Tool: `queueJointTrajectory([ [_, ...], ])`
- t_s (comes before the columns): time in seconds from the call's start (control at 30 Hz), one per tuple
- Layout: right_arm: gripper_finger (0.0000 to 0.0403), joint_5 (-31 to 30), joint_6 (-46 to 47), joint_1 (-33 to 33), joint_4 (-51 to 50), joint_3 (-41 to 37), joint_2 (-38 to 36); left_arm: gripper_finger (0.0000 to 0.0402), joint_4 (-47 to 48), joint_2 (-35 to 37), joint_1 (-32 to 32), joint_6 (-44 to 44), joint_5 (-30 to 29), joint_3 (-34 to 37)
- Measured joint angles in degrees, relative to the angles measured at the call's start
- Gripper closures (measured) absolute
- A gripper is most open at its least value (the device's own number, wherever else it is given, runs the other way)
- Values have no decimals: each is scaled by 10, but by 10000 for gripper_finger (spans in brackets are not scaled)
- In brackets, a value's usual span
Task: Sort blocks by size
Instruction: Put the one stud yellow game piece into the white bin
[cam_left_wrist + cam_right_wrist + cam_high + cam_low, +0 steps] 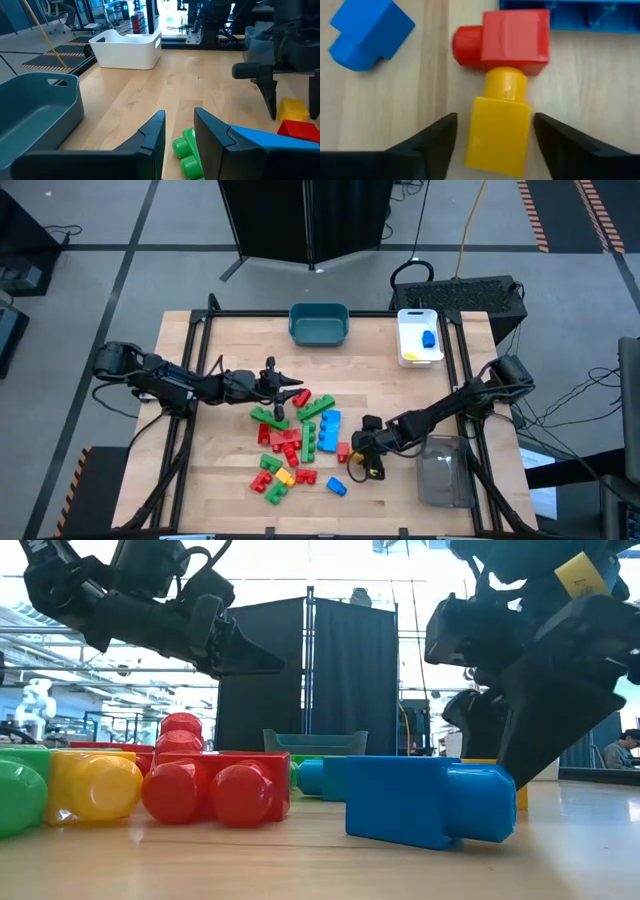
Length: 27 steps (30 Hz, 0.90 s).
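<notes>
Several red, green, blue and yellow blocks (295, 442) lie in a loose pile on the table's middle and near part. My right gripper (360, 460) is low over the pile's right edge, open, pointing down. Its fingers stand on either side of a short yellow block (497, 132) without touching it. That block lies on its side on the table, its stud against a short red block (515, 37). A short blue block (367, 27) and a long blue block (570, 15) lie close by. My left gripper (296, 390) is open, raised above the pile's far left, over a green block (187, 152).
A teal bin (318, 323) stands at the far middle. A white bin (420, 340) at the far right holds a blue and a yellow block. A clear bin (445, 470) stands at the near right beside my right arm. Bare wood lies between the pile and the far bins.
</notes>
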<state>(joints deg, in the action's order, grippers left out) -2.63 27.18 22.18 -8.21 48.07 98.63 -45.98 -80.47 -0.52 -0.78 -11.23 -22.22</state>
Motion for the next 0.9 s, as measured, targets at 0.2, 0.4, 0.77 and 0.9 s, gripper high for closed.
queueJointTrajectory([
  [0.2,250,-2,-2,-10,-11,0,0,315,0,0,0,-1,-2,0],
  [0.4,289,-1,-12,-21,-36,0,-22,315,1,0,0,4,-31,0],
  [0.77,282,-80,-24,-72,-252,0,-174,315,4,0,0,4,-33,0],
  [0.9,286,-154,-20,-108,-335,0,-236,315,4,0,1,4,-39,0],
])
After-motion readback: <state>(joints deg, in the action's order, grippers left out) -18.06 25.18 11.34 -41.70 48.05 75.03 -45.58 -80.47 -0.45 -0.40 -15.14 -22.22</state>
